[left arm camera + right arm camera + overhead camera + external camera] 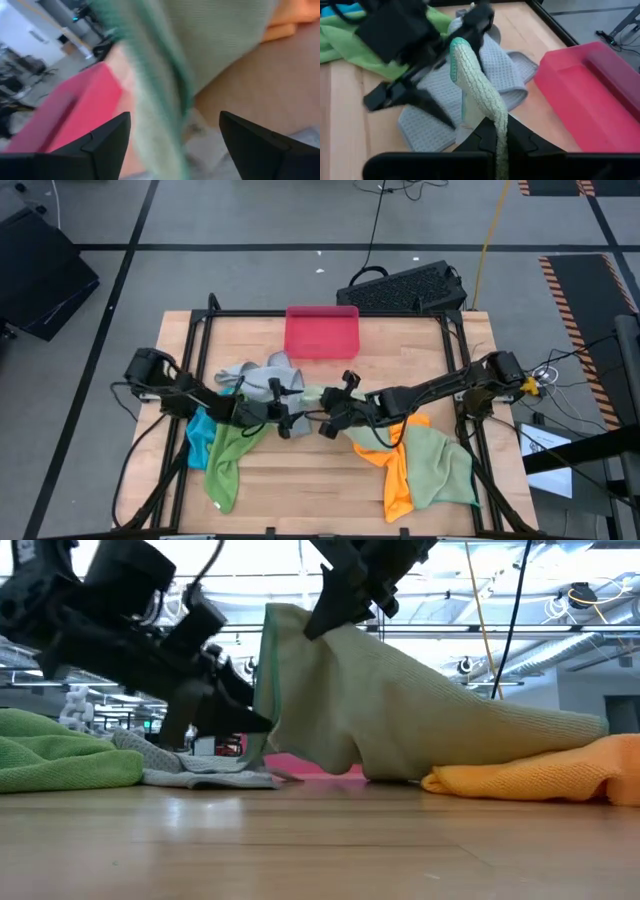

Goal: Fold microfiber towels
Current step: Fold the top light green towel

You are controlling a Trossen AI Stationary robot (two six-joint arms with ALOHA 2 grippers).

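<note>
A pale green towel hangs raised at the centre of the low view, its top corner pinched in the closed right gripper near the upper middle of the frame; the cloth drapes down to the right and ends on the table, against an orange towel at the right edge. In the right wrist view the same cloth runs as a narrow strip out of that arm's clamped fingers. The left gripper stands with its 2 fingers spread wide, the towel's darker green hem passing in front of them; it grips nothing. In the high view both grippers meet at mid-table. A grey towel lies just left of centre, a bright green towel below it toward the lower left, and a blue towel beside that. A pink-red tray sits at the upper middle of the table.
</note>
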